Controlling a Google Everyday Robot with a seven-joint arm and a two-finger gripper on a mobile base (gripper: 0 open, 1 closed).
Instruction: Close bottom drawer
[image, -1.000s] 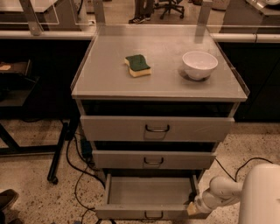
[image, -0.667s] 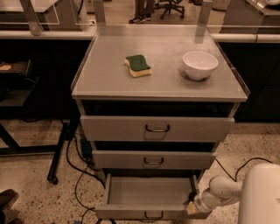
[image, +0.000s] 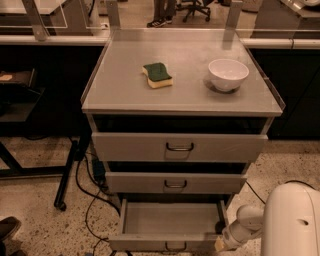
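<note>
- A green-and-yellow sponge (image: 157, 75) lies on the cabinet (image: 185, 102) top, left of centre.
- The bottom drawer (image: 167, 219), lowest in the cabinet, stands pulled well out.
- A white bowl (image: 228, 74) sits on the cabinet top, toward its right.
- The gripper (image: 219, 244) is low at the cabinet's right, by the bottom drawer's front right corner; I cannot tell how wide it stands.

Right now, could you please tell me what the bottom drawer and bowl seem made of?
The bottom drawer looks like sheet metal: matt grey, thin walls. The bowl seems glazed ceramic, white, smooth, possibly plastic. The gripper is by the drawer's front right corner.
</note>
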